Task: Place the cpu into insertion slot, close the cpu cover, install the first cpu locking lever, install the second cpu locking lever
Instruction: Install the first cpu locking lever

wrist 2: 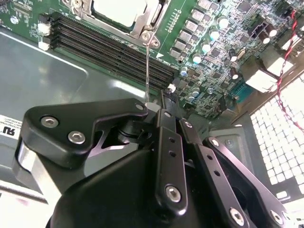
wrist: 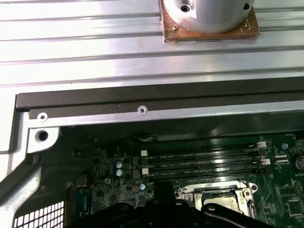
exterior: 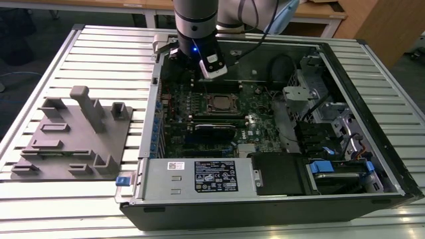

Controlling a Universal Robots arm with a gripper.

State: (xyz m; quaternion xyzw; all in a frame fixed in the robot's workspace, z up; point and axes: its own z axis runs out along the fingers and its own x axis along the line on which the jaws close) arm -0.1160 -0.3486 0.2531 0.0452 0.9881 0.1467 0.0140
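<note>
Materials as I log them from my station, second wrist view unless noted:
- Claw [wrist 2: 164, 102]: matt black linkage with bright steel screw heads.
- Just ahead of its tip, the locking lever [wrist 2: 148, 61]: thin bare wire, shiny.
- Farther ahead:
  - memory slots [wrist 2: 109, 47]: dull black plastic
  - cpu [wrist 2: 118, 9]: satin silver-grey metal top
  - cpu cover [wrist 2: 147, 21]: bright bare-metal frame
  - motherboard [wrist 2: 190, 14]: glossy green lacquer
- Beside the claw, the case wall [wrist 2: 42, 80]: smooth grey sheet metal.
- Slatted table [wrist: 142, 57], first wrist view: ribbed, reflective aluminium.

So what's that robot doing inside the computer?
The robot's gripper hangs just above the green motherboard inside the open computer case, close to the cpu. The cpu lies seated on the board with the metal cpu cover down around it. A thin locking lever reaches from the cover's corner toward the gripper.
</note>
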